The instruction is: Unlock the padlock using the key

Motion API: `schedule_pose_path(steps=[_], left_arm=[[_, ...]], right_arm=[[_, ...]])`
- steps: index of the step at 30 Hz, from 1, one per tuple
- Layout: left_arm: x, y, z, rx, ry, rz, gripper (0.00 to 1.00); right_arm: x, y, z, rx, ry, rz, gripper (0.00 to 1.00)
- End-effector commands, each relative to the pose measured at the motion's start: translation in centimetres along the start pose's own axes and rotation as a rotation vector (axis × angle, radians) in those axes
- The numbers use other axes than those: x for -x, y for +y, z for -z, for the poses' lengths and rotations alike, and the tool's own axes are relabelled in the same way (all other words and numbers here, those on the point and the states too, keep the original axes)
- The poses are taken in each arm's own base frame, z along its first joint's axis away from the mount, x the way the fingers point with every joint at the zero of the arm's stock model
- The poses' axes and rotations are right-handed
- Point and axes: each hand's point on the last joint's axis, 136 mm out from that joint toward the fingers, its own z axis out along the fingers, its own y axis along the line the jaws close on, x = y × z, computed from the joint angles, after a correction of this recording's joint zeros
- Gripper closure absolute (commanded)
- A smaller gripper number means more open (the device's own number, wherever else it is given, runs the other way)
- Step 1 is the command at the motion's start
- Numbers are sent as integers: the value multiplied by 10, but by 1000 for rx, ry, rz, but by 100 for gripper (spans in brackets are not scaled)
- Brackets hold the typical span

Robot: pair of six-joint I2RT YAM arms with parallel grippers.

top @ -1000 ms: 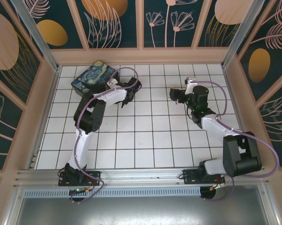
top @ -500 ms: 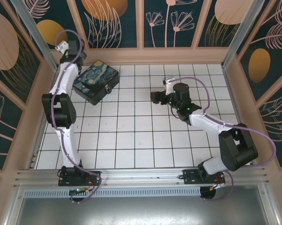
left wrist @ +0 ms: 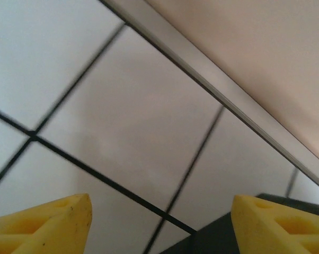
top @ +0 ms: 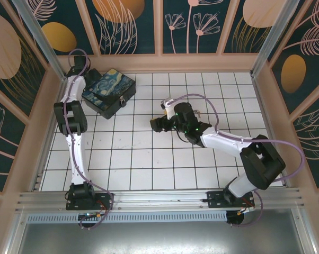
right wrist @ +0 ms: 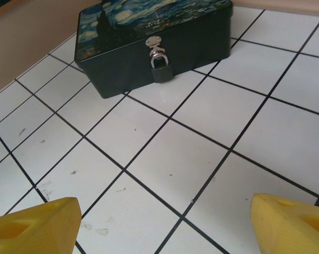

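The padlock (right wrist: 160, 67) is small and dark with a silvery shackle. It hangs from the hasp on the front of the black box (right wrist: 149, 42), whose lid is painted in blue and yellow swirls. My right gripper (right wrist: 165, 227) is open over bare tiles, a couple of tiles short of the padlock, with nothing between its yellow fingers (right wrist: 35, 225). From above, the right gripper (top: 154, 124) points left toward the box (top: 109, 91). My left gripper (left wrist: 159, 227) is open over the floor at the back-left corner, beside the box's dark edge (left wrist: 218, 241). The key lies on the tiles just behind my right wrist.
The peach back wall and its metal strip (left wrist: 212, 84) run close behind my left gripper (top: 79, 69). White tiled floor (top: 149, 153) spreads between the box and both arm bases. Patterned walls enclose the cell on three sides.
My left arm swung from in front of the box to the back-left corner. My right gripper moved left across the tiles toward the box.
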Motion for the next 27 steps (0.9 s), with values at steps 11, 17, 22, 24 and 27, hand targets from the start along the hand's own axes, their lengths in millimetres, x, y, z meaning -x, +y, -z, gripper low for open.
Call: schedule_pose_path(steps=[11, 17, 22, 24, 27], left_arm=[[-131, -110, 20, -344, 300, -564, 30], [-186, -158, 50, -452, 364, -666, 32], [-191, -173, 64, -397, 318, -618, 26], [-164, -172, 79, -366, 236, -566, 20], [-122, -157, 105, -278, 102, -489, 10]], right_arm=[[7, -38, -6, -121, -5, -108, 16], [-6, -85, 1, -230, 14, -247, 17], [-5, -98, 1, -236, 24, -300, 17], [-2, -89, -1, -199, 29, -316, 17], [-1, -76, -10, -159, 41, -352, 17]])
